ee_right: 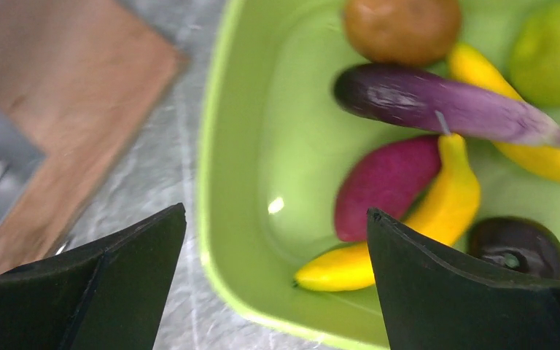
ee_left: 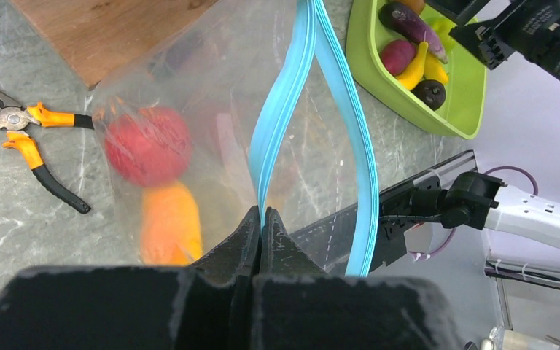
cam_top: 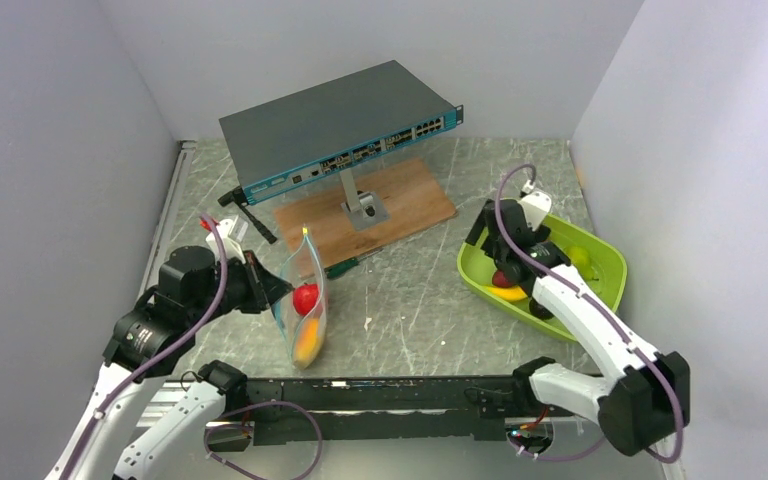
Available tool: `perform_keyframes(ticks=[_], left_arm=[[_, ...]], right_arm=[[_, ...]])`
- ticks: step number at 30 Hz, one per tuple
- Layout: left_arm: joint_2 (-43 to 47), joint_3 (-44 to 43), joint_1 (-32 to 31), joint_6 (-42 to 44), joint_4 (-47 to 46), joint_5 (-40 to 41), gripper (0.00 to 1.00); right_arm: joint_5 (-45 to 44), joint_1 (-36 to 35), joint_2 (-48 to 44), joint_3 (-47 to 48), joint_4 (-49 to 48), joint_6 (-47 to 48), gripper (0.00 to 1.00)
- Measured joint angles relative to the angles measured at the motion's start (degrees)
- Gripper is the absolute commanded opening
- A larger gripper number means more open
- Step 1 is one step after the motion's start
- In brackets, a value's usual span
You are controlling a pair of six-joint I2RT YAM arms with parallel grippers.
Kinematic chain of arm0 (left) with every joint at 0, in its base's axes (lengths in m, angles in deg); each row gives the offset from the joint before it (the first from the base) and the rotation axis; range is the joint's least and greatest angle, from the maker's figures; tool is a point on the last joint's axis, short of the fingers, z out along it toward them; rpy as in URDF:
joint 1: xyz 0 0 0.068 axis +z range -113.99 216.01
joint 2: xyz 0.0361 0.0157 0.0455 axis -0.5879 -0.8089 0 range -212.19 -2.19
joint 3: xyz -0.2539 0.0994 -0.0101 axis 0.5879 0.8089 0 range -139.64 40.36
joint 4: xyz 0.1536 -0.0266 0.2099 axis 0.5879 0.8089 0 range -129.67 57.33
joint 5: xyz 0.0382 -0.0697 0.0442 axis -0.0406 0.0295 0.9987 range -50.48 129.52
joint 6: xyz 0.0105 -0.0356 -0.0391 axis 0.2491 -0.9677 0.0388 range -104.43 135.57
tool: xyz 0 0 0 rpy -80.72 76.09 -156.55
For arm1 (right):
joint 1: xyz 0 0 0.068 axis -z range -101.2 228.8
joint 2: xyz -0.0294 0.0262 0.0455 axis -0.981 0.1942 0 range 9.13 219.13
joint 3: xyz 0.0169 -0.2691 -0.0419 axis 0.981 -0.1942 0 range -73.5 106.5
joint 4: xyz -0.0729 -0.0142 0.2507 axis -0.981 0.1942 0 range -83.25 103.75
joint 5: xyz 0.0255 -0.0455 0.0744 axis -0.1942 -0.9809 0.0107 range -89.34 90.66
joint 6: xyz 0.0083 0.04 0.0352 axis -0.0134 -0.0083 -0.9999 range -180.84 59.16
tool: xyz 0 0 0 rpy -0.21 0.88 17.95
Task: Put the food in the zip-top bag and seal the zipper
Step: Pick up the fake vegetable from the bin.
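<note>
The left pincer (ee_left: 259,227) is clamped tight on one teal lip of the zipper (ee_left: 286,117). It holds the zip-top bag (ee_left: 211,87) upright on the table (cam_top: 410,310) (red apple (ee_left: 148,146) and mango (ee_left: 169,222) inside), its arm bent low and turned inward. Farther out, the right pincer (ee_right: 275,219) gapes wide above the green tray (ee_right: 211,204), over the banana (ee_right: 456,197) and reddish piece (ee_right: 383,186), its arm stretched forward.

The bag (ee_left: 211,87) is clear plastic, the tray (ee_right: 262,138) glossy (smooth) plastic.
</note>
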Motion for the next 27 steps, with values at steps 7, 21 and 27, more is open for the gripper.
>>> perform_keyframes(ticks=[7,21,27], left_arm=[[-1.8,-0.3,0.0,-0.4,-1.0,-0.6,0.0],[3.7,6.2,0.0,-6.8,-3.7,1.1,0.0],[3.9,6.7,0.0,-7.8,-4.0,1.3,0.0]], right_arm=[[5.2,11.4,9.8,-3.1,1.5,-6.6,0.96],[6.5,14.6,16.5,-4.9,1.2,-10.0,0.8],[6.7,14.8,18.5,-5.4,-0.1,-9.8,0.54]])
